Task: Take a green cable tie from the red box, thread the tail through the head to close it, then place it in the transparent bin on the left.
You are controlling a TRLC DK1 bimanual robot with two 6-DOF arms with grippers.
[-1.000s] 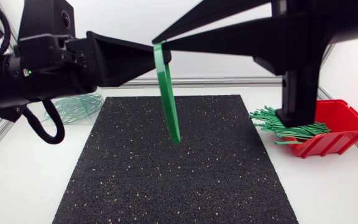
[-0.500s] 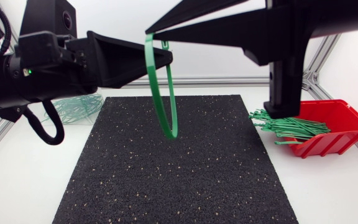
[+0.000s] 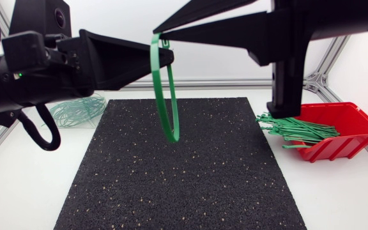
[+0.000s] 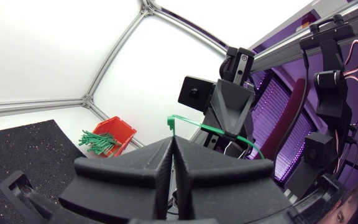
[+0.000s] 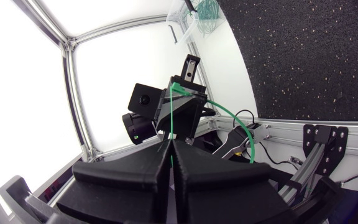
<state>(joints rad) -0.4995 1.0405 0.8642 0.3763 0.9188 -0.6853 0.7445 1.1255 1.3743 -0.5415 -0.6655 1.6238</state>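
Open air between the raised arms and the black mat [image 3: 184, 172], with strips of white desk [image 3: 18, 185] at both sides and behind. Closed off behind by the frame rail [image 3: 235, 82] along the far edge. At the right edge, red box [image 3: 353, 124], open front toward the mat, with a bundle of green ties [image 3: 296, 131] spilling over its lip. At the far left, behind the left arm, transparent bin [image 3: 75, 110] with thin green loops inside. Held high over the mat's back half: green cable tie [image 3: 173, 135], bent into a narrow loop, lowest bend hanging free, touching nothing. Pressed together: left jaws, pinching the tie near its top. Likewise together: right jaws, clamped on the tie just above, tips close beside the left pair.
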